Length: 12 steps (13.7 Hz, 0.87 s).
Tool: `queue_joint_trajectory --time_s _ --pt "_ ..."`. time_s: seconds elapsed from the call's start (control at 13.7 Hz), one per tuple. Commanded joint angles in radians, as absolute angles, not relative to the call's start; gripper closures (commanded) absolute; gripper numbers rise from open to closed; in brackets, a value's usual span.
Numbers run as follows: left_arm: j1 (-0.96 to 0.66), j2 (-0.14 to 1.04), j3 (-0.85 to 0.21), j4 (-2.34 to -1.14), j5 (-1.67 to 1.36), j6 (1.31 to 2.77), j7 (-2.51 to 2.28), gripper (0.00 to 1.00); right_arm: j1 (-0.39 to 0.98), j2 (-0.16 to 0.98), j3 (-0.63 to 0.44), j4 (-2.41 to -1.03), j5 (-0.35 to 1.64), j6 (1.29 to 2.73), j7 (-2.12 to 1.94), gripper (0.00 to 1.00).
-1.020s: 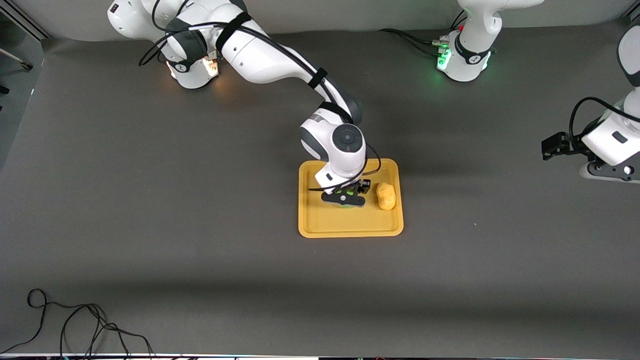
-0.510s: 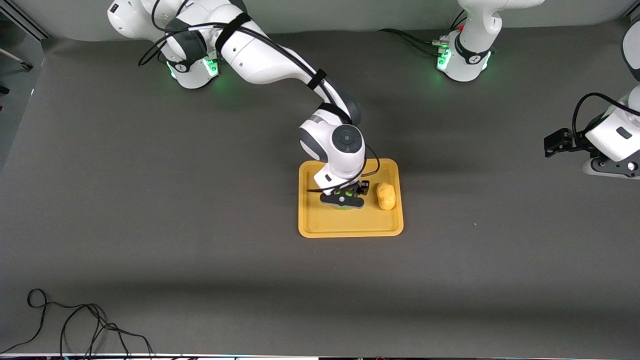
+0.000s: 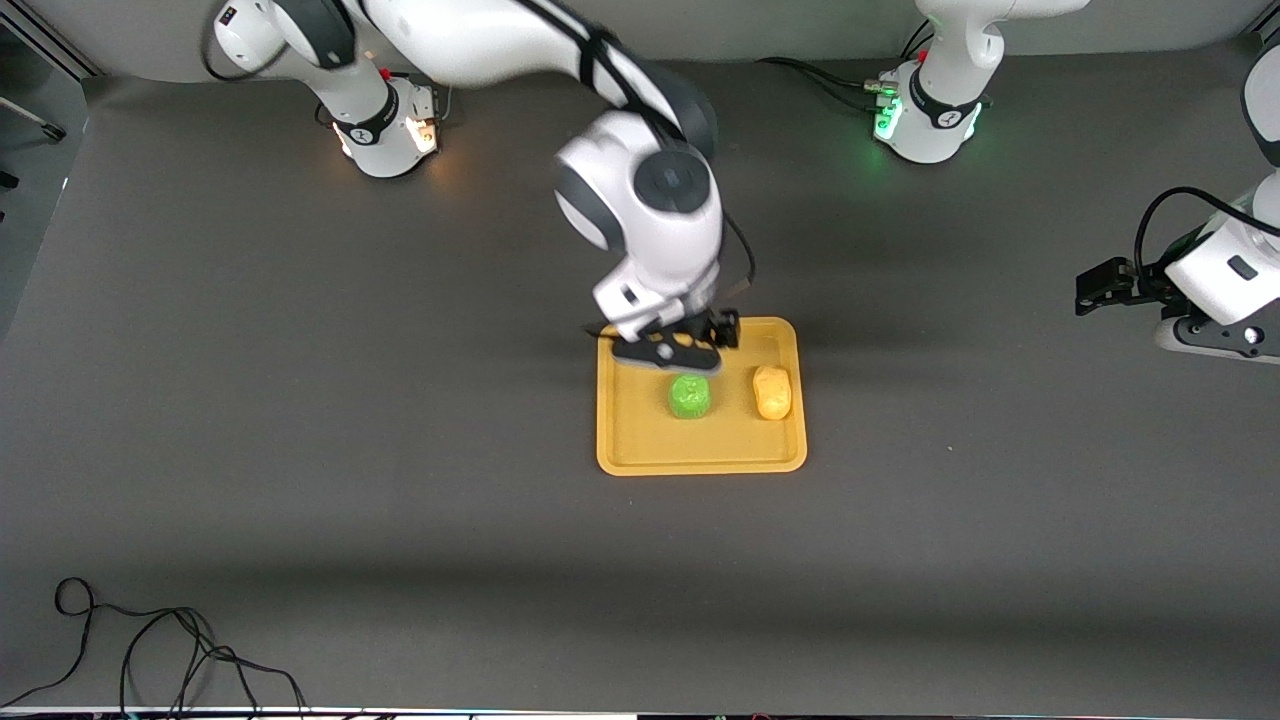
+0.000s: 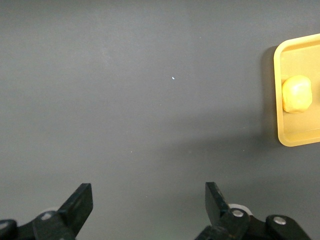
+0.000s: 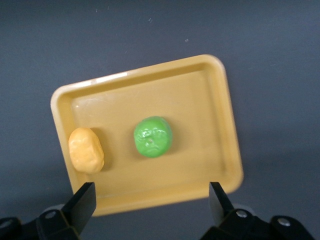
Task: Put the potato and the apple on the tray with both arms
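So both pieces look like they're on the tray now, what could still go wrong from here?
Little, probably.

1. The apple is round and lies loose on the tray, so it might roll toward the potato or the low rim.
2. The right claw hangs open over the tray's edge nearest the bases; a low sweep away might clip the rim.

The left claw, open, waits over bare table at its own end, a small concern.
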<state>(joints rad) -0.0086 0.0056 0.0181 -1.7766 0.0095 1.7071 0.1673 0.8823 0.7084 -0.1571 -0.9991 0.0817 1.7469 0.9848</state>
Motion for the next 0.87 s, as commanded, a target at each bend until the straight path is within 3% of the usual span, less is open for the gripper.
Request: queue_joint_trajectory --time_s 0.0,0.44,0.8 --pt "-0.023 -0.002 0.028 -1.783 0.002 1.718 0.184 0.00 0.809 0.528 -0.149 -1.095 0.064 1.601 0.909 0.00" --pt "-0.014 0.000 0.031 -1.789 0.006 1.764 0.183 0.00 0.557 0.166 -0.166 -1.438 0.063 1.569 0.564 0.00" --pt "-0.014 0.002 0.031 -1.790 0.008 1.762 0.183 0.00 0.200 0.040 -0.045 -1.563 0.057 1.563 0.304 0.00"
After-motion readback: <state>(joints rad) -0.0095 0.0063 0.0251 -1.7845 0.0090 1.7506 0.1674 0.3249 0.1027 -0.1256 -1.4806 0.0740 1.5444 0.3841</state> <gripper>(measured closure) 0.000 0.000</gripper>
